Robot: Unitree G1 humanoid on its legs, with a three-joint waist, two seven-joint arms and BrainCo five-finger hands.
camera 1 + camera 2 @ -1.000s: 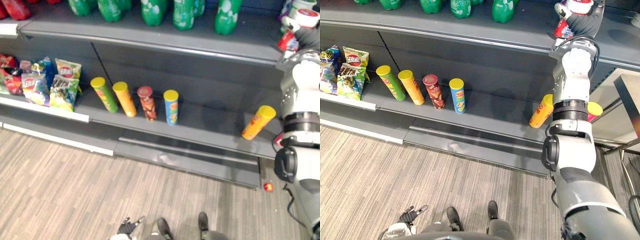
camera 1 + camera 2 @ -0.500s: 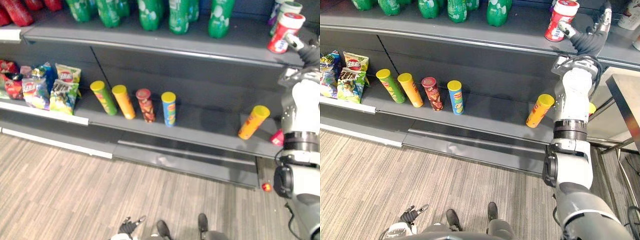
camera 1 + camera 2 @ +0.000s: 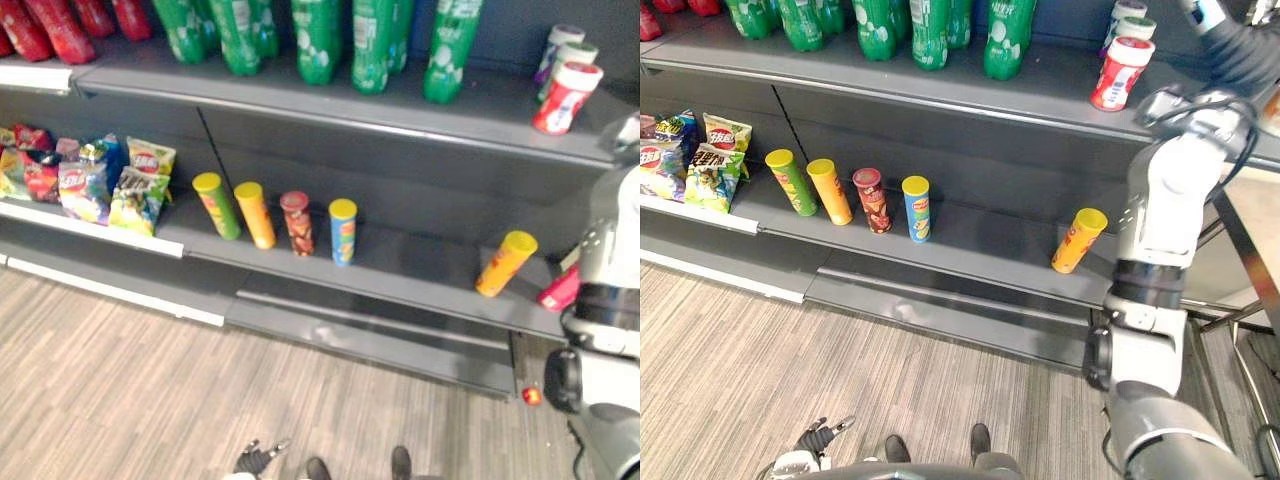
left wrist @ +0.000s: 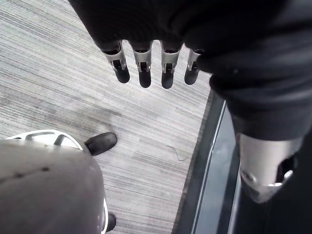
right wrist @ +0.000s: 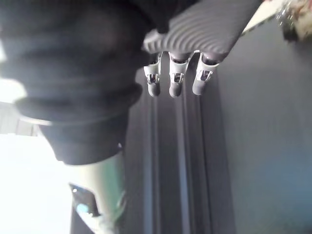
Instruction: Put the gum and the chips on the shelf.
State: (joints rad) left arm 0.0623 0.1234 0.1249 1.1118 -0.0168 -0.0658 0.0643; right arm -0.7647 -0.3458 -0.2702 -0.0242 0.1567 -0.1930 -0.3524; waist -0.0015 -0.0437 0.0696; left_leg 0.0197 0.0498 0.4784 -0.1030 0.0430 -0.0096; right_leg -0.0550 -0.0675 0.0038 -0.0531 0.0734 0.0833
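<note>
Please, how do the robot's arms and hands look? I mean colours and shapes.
The right arm is rounded silver-grey shells joined by black rings, with a dark round joint lower down. The right hand has a dark ribbed cover and short silver fingers with dark tips. The left hand looks the same: dark cover, silver fingers, dark rounded tips.

Green bottles [image 3: 318,40]; a small red ball [image 3: 533,396], perhaps.

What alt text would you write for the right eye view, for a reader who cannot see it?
A red-and-white gum canister stands on the upper shelf, right of green bottles, with the robot's right hand to its right. Five chip cans stand on the lower shelf, the orange one at the right leaning.
</note>
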